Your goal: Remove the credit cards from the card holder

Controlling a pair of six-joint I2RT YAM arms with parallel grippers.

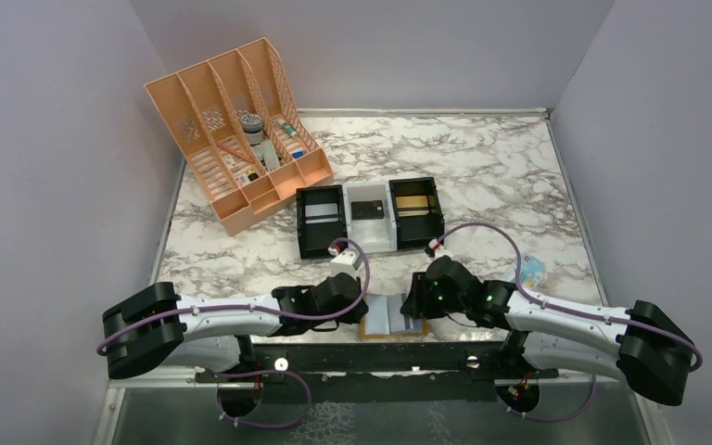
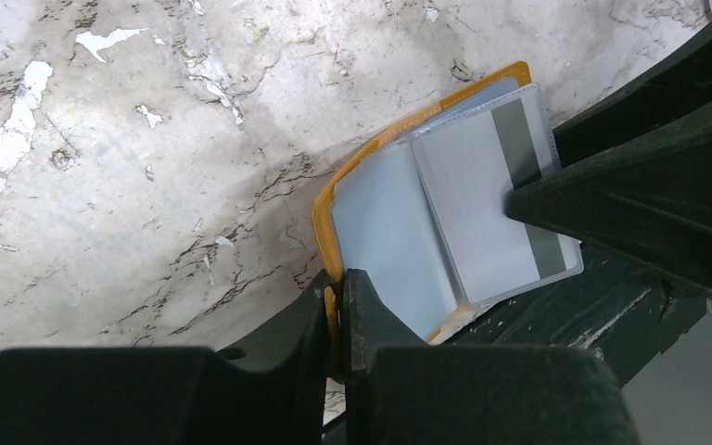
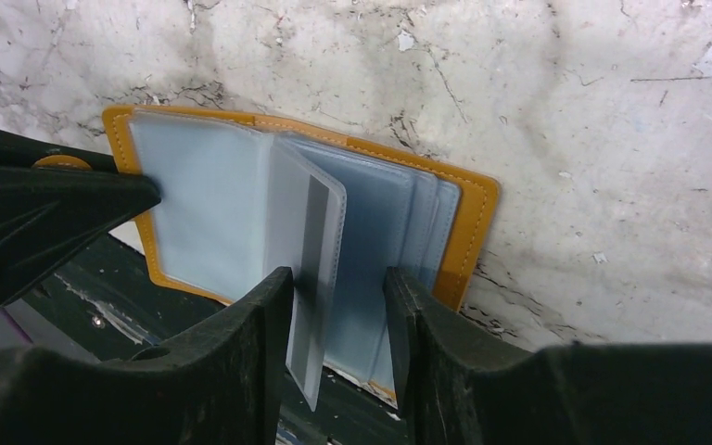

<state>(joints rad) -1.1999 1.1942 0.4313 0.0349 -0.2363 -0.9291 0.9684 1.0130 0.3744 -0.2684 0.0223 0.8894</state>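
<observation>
Left gripper (image 2: 341, 292) is pinching the open holder (image 2: 380, 232) by its rim at the table (image 1: 482, 176) edge nearest the arms. Right gripper (image 3: 334, 297), jaws apart, is straddling a raised card (image 3: 315, 222). It would do best closing on that card alone and pulling straight.

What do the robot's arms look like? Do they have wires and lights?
Both arms are white tubes with chunky black joints: the left arm and the right arm. A purple cable loops along each one. Little green lights glow on the right arm's wrist. The jaws are black and wedge-shaped.
</observation>
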